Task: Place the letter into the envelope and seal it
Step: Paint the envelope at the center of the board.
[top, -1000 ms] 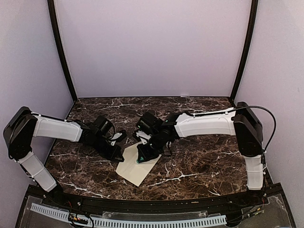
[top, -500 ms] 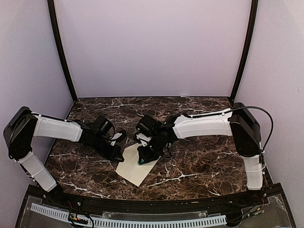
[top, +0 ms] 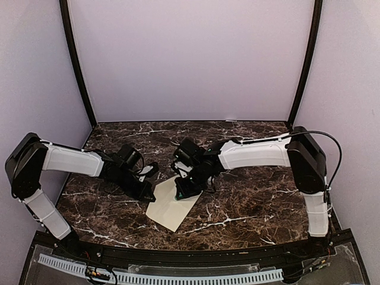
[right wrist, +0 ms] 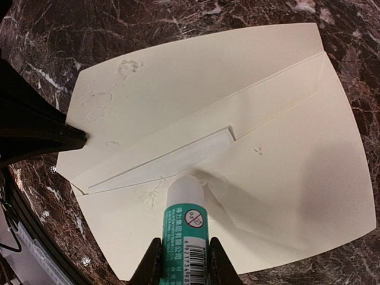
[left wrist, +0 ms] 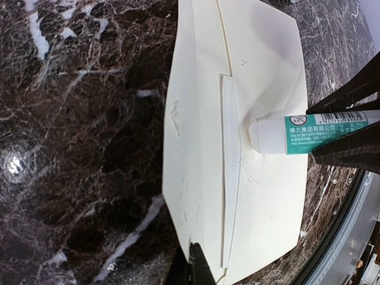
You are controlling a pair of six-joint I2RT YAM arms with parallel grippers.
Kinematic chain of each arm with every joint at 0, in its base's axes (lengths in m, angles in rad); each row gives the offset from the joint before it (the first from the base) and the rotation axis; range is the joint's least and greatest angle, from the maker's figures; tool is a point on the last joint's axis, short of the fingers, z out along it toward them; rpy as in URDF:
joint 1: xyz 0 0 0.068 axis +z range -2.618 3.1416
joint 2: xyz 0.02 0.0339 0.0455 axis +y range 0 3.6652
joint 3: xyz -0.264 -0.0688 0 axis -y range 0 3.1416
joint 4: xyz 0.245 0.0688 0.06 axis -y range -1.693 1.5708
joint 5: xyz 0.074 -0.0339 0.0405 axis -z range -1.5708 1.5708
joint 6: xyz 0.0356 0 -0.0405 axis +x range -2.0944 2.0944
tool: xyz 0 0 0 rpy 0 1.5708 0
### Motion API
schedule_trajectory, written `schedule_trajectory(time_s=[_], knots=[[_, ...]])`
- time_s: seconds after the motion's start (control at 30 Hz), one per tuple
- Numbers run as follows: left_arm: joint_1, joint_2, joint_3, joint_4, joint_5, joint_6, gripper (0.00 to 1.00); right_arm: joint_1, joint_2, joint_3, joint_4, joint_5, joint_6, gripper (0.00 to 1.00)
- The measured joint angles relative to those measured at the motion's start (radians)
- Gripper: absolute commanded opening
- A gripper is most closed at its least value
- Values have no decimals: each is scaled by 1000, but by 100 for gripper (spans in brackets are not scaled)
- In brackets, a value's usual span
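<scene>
The cream envelope (top: 169, 212) lies on the marble table with its flap (right wrist: 196, 83) folded open. A paler strip of the letter (right wrist: 172, 157) shows at the envelope's mouth; the rest is hidden inside. My right gripper (right wrist: 184, 264) is shut on a green-and-white glue stick (right wrist: 185, 228) whose tip presses the envelope's body just below the mouth and wrinkles the paper. The stick also shows in the left wrist view (left wrist: 309, 133). My left gripper (left wrist: 193, 267) is shut at the flap's outer edge and holds it. Its fingers (right wrist: 41, 133) show in the right wrist view.
Both arms meet over the envelope at the table's middle front: the left gripper (top: 148, 193) and the right gripper (top: 181, 191). The table's curved near edge (top: 190, 246) runs just below the envelope. Purple walls close in the back and sides.
My right gripper has shifted the glue stick slightly away from the near edge along the envelope. The left gripper has stayed on the flap.
</scene>
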State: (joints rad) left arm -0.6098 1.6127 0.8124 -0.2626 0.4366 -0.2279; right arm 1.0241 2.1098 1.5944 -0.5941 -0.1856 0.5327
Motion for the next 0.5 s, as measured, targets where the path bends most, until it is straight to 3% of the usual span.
schedule_trajectory(time_s=[0.5], knots=[[0, 5, 3, 0, -4, 1, 0, -37, -2, -13, 29, 30, 0, 11]])
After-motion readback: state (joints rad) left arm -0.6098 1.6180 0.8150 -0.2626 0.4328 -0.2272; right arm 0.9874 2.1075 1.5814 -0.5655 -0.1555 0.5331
